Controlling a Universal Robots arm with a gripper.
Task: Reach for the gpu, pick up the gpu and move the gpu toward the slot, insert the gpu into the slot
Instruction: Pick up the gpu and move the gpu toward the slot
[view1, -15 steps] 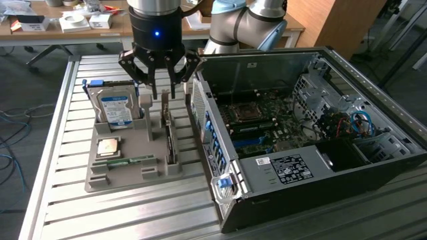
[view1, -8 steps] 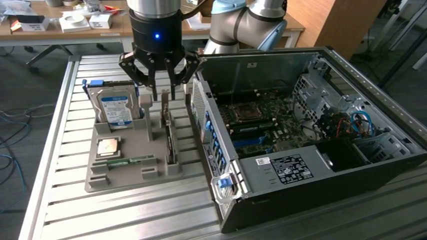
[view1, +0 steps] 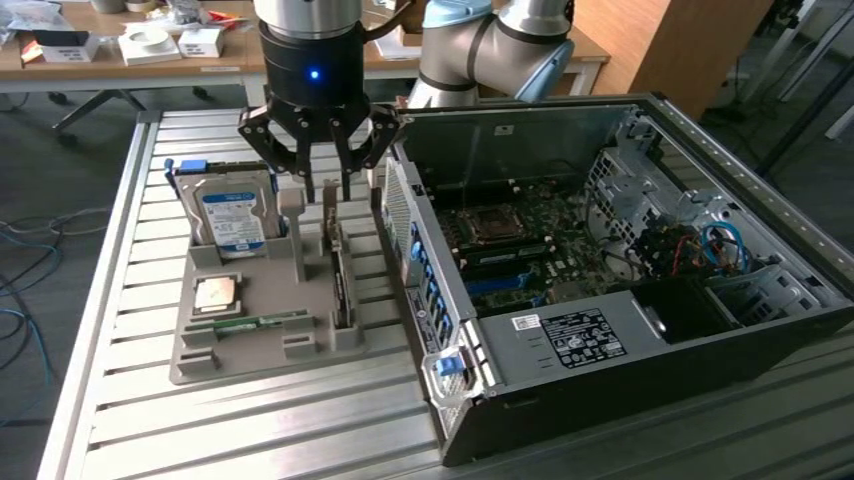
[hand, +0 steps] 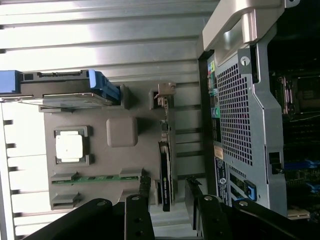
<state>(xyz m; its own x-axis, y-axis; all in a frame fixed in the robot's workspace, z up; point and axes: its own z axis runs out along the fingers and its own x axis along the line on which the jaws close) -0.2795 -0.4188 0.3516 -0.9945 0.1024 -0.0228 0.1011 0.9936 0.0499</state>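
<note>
1. Gripper (view1: 327, 192) hangs above the gpu (view1: 342, 290), which stands on edge in the grey tray (view1: 260, 300); jaws part open, holding nothing.
2. From the wrist, the gpu (hand: 165, 175) lies edge-on between the spread fingers (hand: 145, 187), touching neither.

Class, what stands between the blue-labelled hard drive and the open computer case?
The gpu, standing on edge in the gray holder, with the open hand above it. The exterior view shows this, and so does the wrist view.
</note>
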